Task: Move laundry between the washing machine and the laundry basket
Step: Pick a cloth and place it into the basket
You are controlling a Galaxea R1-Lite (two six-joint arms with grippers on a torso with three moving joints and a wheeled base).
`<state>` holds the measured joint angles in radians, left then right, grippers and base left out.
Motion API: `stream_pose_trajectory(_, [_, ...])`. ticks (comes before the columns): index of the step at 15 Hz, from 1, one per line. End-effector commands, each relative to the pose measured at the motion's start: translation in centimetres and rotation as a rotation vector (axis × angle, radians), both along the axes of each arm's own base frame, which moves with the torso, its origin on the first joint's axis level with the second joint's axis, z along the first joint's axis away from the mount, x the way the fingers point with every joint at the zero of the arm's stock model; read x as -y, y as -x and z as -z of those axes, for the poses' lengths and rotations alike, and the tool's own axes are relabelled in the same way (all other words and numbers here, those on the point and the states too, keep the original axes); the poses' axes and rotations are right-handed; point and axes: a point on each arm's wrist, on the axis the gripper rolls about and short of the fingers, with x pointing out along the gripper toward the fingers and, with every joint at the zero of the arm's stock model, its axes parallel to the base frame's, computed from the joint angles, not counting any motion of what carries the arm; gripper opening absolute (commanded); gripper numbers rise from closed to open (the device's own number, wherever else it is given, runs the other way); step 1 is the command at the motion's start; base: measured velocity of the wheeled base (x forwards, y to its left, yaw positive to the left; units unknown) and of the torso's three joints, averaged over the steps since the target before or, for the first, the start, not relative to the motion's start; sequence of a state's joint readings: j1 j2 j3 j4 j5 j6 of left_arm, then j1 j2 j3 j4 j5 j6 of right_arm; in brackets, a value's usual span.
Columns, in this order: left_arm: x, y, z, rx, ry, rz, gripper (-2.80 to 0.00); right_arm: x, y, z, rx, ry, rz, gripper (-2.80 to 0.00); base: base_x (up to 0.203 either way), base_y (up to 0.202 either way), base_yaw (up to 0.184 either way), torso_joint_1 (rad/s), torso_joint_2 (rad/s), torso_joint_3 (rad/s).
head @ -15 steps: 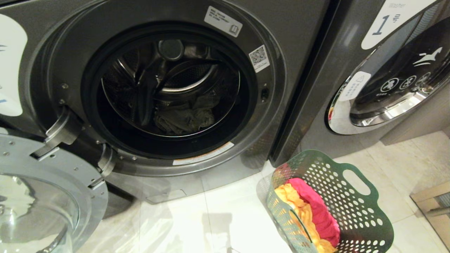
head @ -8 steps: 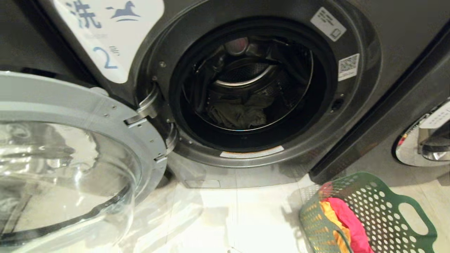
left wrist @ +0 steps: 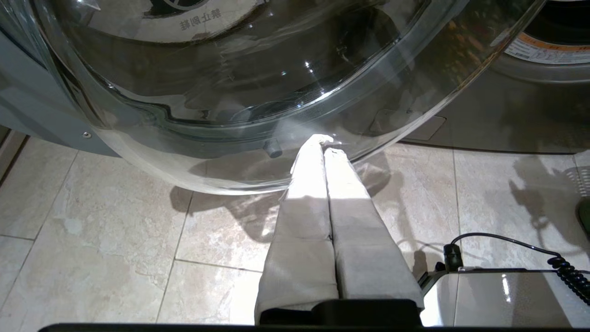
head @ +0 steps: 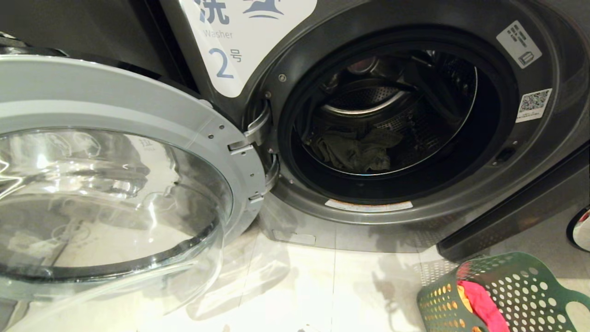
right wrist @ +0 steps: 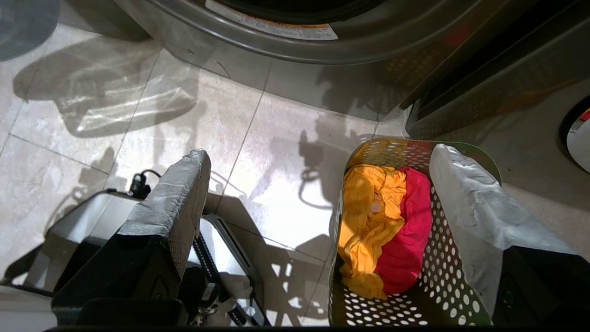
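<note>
The whole head view has slid sideways since a moment ago, so the robot has turned, not the things. Now the washing machine (head: 461, 203) marked 2 fills the view, with its door (head: 138, 115) swung wide open. A dark grey-olive cloth (head: 357, 154) lies in the drum. The green laundry basket (head: 516, 281) stands on the floor at the bottom right corner, holding a red-pink cloth (right wrist: 408, 240) and a mustard-orange cloth (right wrist: 368, 221).

The right end effector (right wrist: 318, 170) hangs over the basket's near edge, spread wide, holding nothing. The left end effector (left wrist: 322, 140) is pressed together, empty, near the door glass. Likely next comes a reach for a cloth.
</note>
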<state>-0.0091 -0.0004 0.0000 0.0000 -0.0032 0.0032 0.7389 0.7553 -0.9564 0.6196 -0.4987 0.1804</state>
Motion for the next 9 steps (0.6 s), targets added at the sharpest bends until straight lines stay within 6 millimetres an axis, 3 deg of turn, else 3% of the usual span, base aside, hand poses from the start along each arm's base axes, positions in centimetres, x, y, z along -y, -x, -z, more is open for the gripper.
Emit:
stream_pose_trajectory(1, [0.0, 0.0, 0.0, 0.000, 0.000, 0.000, -2.80, -0.3, -0.3, 0.9, -0.057, 0.053, 0.001, 0.00, 0.000, 0.000, 0.000, 0.000, 0.00, 0.000])
stream_pose_trajectory(6, [0.0, 0.0, 0.0, 0.000, 0.000, 0.000, -2.80, -1.2, -1.2, 3.0, -0.216, 0.109, 0.011, 0.00, 0.000, 0.000, 0.000, 0.000, 0.00, 0.000])
stream_pose_trajectory(9, [0.0, 0.0, 0.0, 0.000, 0.000, 0.000, -2.80, -4.5, -4.2, 3.6, -0.205, 0.073, -0.031, 0.00, 0.000, 0.000, 0.000, 0.000, 0.00, 0.000])
